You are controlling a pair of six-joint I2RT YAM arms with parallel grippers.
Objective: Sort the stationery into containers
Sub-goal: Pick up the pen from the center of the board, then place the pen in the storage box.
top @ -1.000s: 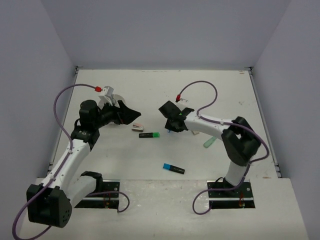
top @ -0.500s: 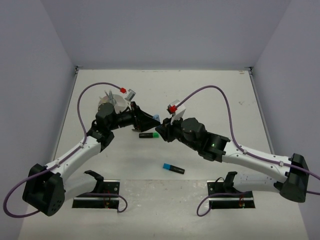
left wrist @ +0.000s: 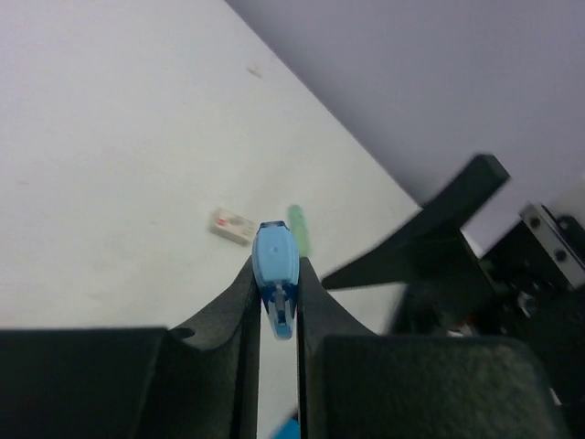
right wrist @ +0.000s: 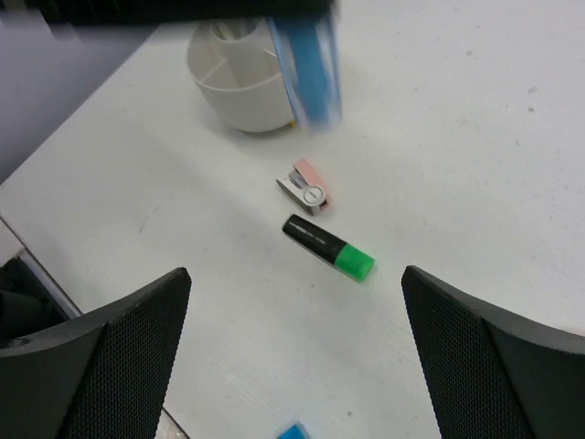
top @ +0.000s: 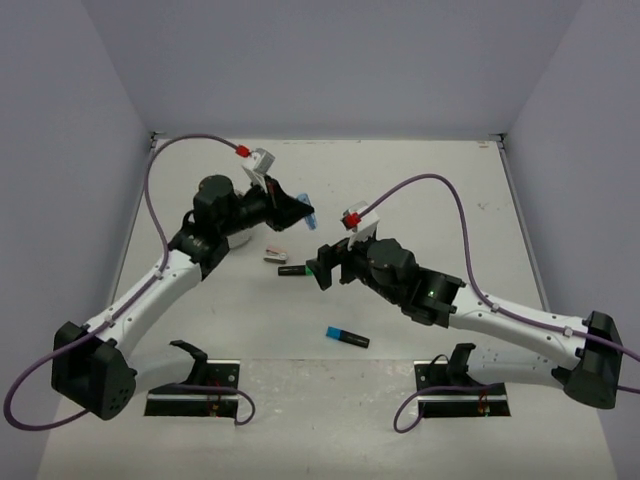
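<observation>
Right wrist alone shows dividers (right wrist: 239,41) inside the white cup (right wrist: 239,108).

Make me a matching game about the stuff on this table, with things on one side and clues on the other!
Things:
1 blue marker
2 highlighter
3 stapler
4 cup

Clues:
A round and white
B pinched in the left gripper
C black with a green end
D small and pinkish

Pairs: 1-B, 2-C, 3-D, 4-A
</observation>
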